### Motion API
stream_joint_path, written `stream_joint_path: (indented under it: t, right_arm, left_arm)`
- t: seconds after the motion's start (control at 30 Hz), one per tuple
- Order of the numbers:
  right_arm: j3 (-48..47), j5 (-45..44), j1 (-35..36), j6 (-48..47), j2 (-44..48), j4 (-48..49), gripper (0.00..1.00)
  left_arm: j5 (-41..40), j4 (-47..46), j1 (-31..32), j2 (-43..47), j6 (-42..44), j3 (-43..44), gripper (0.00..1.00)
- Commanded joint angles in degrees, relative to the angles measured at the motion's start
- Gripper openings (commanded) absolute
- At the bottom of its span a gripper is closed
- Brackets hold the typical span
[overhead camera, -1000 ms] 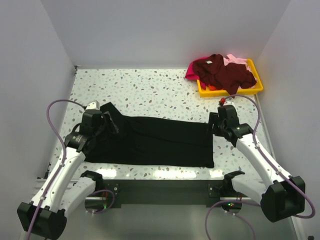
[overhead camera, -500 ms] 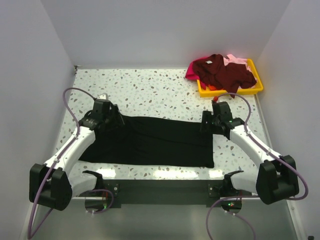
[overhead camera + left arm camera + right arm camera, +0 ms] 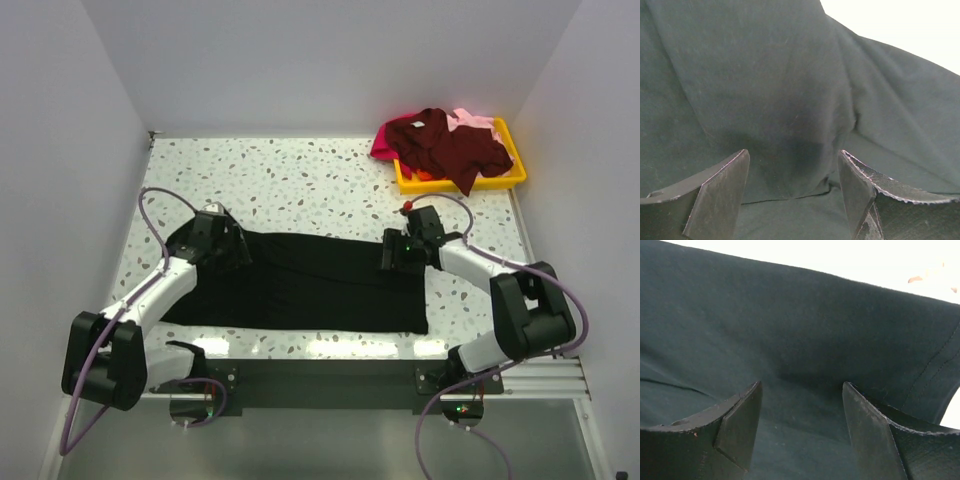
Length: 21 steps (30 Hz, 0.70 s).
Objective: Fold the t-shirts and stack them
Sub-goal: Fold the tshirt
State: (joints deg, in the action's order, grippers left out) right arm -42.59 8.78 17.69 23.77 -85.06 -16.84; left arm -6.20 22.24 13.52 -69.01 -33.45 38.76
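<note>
Speckled white table [image 3: 300, 180] carries the large black cloth t-shirt [image 3: 310, 285] spread flat along its near edge, and since a second ago the left gripper [image 3: 238, 256], then the right gripper [image 3: 389, 257], both wide and holding nothing, have slid inward onto its far edge, seemingly poised to pinch for a fold.

We found no legible text, label, brand, number or sign in any of the three views. The black t-shirt [image 3: 320, 280], the yellow tray [image 3: 508, 183] and the table [image 3: 300, 180] bore no readable marking.
</note>
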Motion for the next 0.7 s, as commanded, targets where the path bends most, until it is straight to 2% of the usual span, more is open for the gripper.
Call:
stream_joint_path:
  t: [0.0, 0.07, 0.2, 0.53, 0.67]
  right_arm:
    - [-0.12, 1.51, 0.15, 1.54, -3.27, 1.46, 0.69]
    - [-0.22, 0.20, -0.46, 2.24, -5.54, 0.59, 0.70]
    - [1.01, 3.35, -6.60, 3.04, -8.81, 1.02, 0.71]
    - [-0.56, -0.16, -14.70, 0.84, -6.35, -5.48, 0.75]
    - [-0.92, -0.86, -20.04, -1.52, -6.44, -7.33, 0.75]
  left_arm:
    - [0.57, -4.31, -0.33, -0.95, -0.30, -1.14, 0.76]
    - [1.10, -4.57, -0.33, -0.86, -0.39, -1.23, 0.76]
    - [1.89, -4.75, -0.16, -0.33, -0.21, -0.62, 0.76]
    - [3.38, -4.66, -0.07, 1.34, -0.39, -0.35, 0.76]
    - [2.86, -4.57, -0.07, 1.87, -0.12, -0.79, 0.76]
